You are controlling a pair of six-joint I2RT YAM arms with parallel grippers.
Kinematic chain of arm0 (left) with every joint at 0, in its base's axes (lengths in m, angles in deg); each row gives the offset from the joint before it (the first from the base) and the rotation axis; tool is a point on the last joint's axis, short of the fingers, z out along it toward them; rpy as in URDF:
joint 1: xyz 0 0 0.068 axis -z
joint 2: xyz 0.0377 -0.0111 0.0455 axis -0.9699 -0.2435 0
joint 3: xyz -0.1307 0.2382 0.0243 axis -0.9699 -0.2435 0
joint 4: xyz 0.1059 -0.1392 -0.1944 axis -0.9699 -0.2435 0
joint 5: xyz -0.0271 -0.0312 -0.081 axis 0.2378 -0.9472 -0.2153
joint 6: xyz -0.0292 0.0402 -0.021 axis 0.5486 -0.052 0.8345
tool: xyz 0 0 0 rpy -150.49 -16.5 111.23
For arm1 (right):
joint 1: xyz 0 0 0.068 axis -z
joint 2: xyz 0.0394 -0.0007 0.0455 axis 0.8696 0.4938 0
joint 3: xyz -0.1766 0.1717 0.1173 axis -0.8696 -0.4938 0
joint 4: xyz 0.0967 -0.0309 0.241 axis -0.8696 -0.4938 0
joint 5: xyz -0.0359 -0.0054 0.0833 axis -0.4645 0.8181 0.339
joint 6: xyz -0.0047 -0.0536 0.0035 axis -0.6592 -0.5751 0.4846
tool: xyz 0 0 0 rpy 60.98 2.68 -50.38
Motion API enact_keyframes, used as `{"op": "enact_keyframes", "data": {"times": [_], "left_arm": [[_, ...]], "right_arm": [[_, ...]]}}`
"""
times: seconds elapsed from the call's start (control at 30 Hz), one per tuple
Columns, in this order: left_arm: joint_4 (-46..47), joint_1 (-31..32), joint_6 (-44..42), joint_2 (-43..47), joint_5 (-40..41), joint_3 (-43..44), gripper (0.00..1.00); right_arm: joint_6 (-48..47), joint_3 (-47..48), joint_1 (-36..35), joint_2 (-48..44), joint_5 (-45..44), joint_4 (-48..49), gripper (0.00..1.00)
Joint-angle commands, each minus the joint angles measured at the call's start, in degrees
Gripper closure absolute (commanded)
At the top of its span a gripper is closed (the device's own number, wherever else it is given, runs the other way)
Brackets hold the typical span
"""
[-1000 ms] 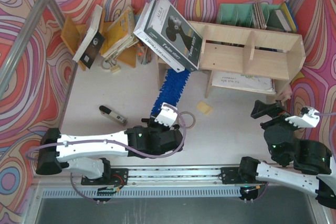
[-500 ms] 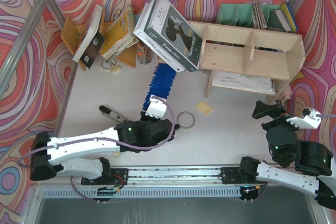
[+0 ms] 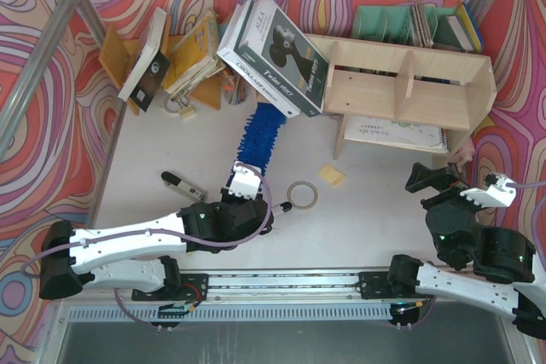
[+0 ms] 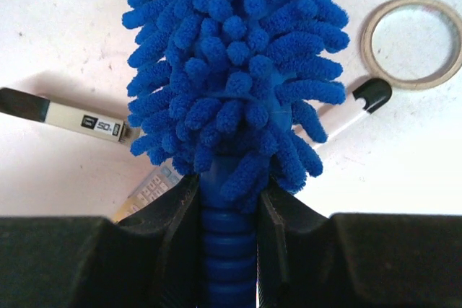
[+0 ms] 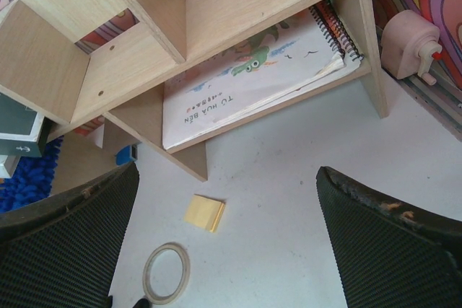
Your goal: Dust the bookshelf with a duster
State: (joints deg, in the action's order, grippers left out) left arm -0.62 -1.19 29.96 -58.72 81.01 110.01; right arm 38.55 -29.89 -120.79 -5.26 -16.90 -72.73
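The bright-blue fluffy duster [image 3: 258,135] lies slanted over the table, its tip near the box at the bookshelf's left end. My left gripper [image 3: 244,178] is shut on its ribbed blue handle [image 4: 227,250]; the shaggy head [image 4: 231,70] fills the left wrist view above the gripper [image 4: 227,210]. The pale plywood bookshelf [image 3: 409,83] stands at the back right and also shows in the right wrist view [image 5: 238,5]. My right gripper [image 3: 435,178] is open and empty in front of the shelf's right end, and its fingers frame bare table in its own view [image 5: 224,243].
A tape ring [image 3: 301,195], yellow sticky notes [image 3: 333,176], a black-and-white stick device [image 3: 183,185] and a marker [image 4: 357,102] lie on the table. A large box [image 3: 275,49] leans on the shelf's left end. A spiral notebook [image 5: 245,84] lies under the shelf. A pink sharpener [image 5: 409,41] stands at the right wall.
My left gripper has moved left with the duster in it, and the duster's head has swung left with it. The right arm has barely shifted.
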Motion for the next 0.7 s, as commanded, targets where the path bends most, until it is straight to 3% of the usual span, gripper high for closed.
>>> {"op": "enact_keyframes", "data": {"times": [0.0, 0.33, 0.47, 0.67], "left_arm": [[5.3, -0.4, 1.8, 0.5, -1.4, -4.1, 1.0], [11.5, -1.4, 5.9, -3.8, -8.4, -11.6, 1.0], [11.5, -2.5, 3.6, -7.3, -12.1, -9.9, 1.0], [6.3, -2.5, 0.0, -5.6, -7.9, -4.2, 1.0]], "right_arm": [[-0.2, -0.6, -0.5, 0.5, -1.6, 0.3, 0.01], [-0.2, -0.6, -0.5, 0.5, -1.6, 0.2, 0.01], [-0.1, -0.7, -0.6, 0.5, -1.6, 0.2, 0.01], [0.1, -0.7, -0.6, 0.1, -1.4, 0.1, 0.01]]}}
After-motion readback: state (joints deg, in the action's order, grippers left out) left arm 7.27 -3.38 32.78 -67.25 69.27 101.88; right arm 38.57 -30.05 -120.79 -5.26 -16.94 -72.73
